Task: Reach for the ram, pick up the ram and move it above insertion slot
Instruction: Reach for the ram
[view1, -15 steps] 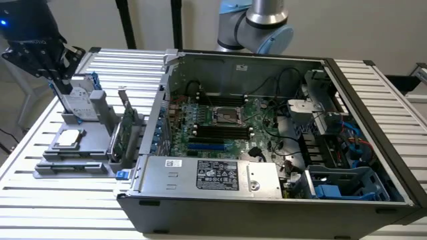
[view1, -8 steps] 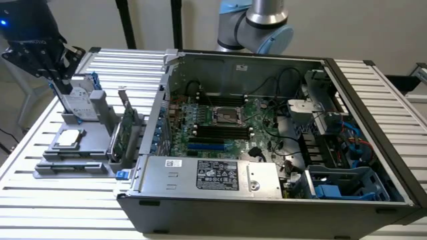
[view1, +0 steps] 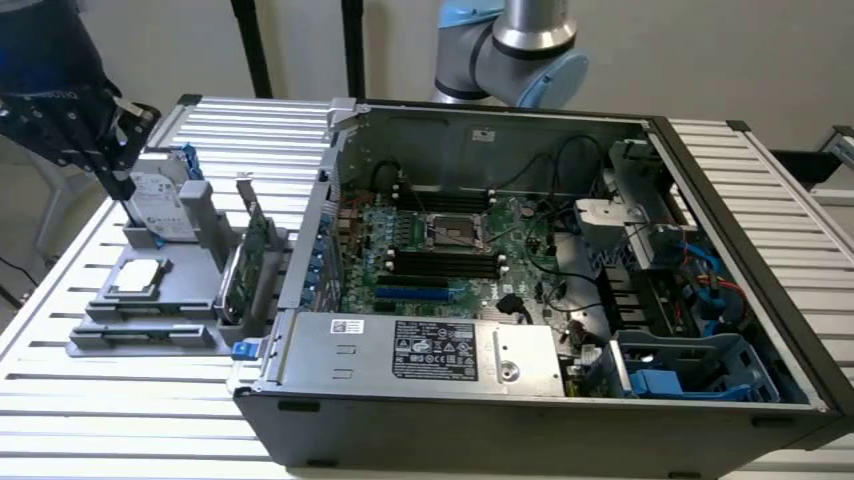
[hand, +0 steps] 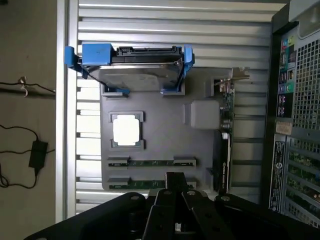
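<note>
Circuit board, green and very narrow: the ram (hand: 145, 184) is a long thin stick dotted with small dark chips. It sits in a groove at the near end of the grey holder (hand: 165, 140). A second stick (hand: 150, 162) of the same kind lies parallel in the next groove, just beside it.

My gripper (hand: 174, 176) hangs above that end of the holder, the tips over the ram's groove. My black fingers are pressed together with nothing between them. In the exterior view my gripper (view1: 123, 188) is on the exterior view's left, well apart from the computer case (view1: 534, 440).

The holder is a matte moulded block with square pockets. One pocket holds a processor (hand: 128, 130) with a pale, flat metal lid. At the far end a silver hard drive (hand: 140, 80) stands on edge in a blue plastic frame. A broader green expansion card (hand: 225, 130) with a metal bracket stands upright along the holder's right side. The table (view1: 107, 400) is made of ribbed aluminium slats. The case is dark sheet metal, lying open, with a green motherboard (view1: 514, 285) and long black slots (view1: 434, 265) inside.
</note>
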